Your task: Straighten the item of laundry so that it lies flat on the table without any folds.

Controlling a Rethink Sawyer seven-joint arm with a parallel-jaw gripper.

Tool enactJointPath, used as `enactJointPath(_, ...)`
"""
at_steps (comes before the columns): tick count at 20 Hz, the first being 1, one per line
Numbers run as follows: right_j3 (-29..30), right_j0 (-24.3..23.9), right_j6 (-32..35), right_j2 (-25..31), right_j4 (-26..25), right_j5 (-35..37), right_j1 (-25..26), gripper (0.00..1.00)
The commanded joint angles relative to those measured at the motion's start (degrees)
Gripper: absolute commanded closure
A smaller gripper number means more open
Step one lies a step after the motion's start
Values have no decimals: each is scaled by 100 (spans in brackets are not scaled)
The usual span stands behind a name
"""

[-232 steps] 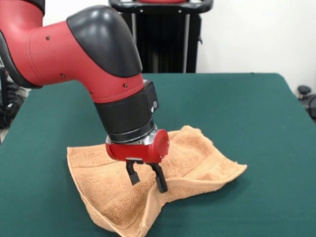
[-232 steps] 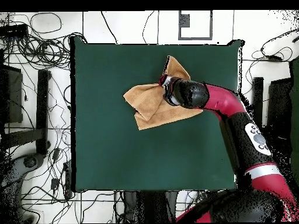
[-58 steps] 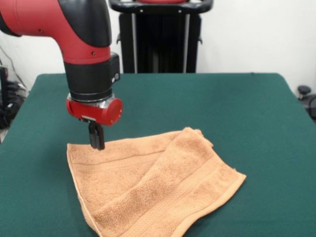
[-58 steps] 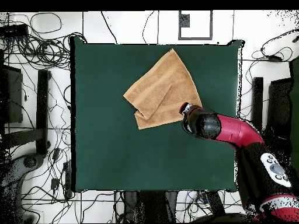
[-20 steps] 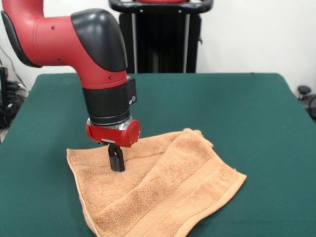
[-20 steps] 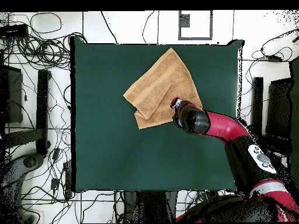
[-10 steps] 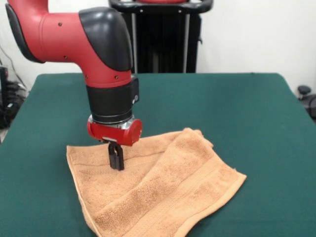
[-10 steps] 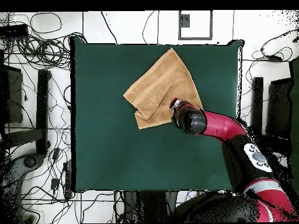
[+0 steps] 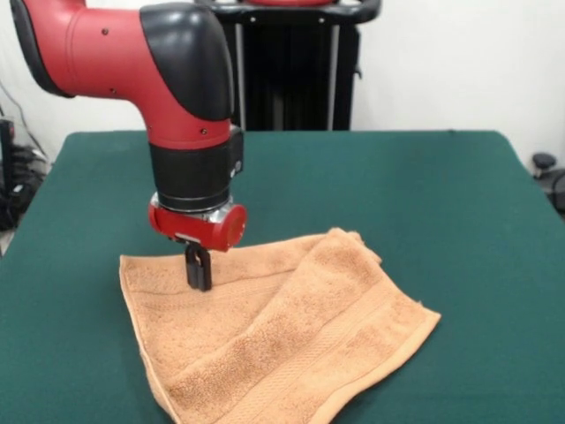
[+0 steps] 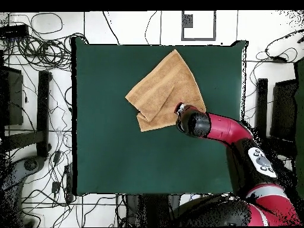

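Bench [image 9: 424,194]: large, rectangular, covered in dark green felt-like cloth; much wider than the towel it carried.

Towel [image 9: 291,344]: one small orange-tan terry-cloth towel, woven border bands visible. In the front view it lay in the bench's near left part, with its lowest corner at or past the picture's bottom edge. In the overhead view the towel [image 10: 163,89] sat in the upper middle of the bench, set diagonally, one corner close to the top edge. Not flat: one portion was doubled over the rest, its folded edge running diagonally from the far middle toward the near left corner in the front view. The right-hand corner lay out on the bare cloth.

Arm [image 9: 132,62]: red and black, descending from the upper left in the front view; in the overhead view it reached in from the lower right across the bench's right side.

Tool [image 9: 198,276]: black fingers [image 9: 198,265] drawn narrow, closed together with no gap visible, pointing straight down. Tips stood on or just above the single-layer part of the towel near its far left corner; contact could not be confirmed, and no cloth appeared pinched between them. In the overhead view the tool [image 10: 179,110] stood over the towel's lower right edge.
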Motion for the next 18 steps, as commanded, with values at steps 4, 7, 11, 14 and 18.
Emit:
enactJointPath(4,260,97,448,-280,219,957,159,100)
enactJointPath(7,237,69,406,-307,207,986,183,100)
enactJointPath(11,99,87,414,-314,220,913,380,100)
enactJointPath(14,-75,140,452,-302,299,917,615,100)
enactJointPath(18,-175,262,657,-428,428,910,816,100)
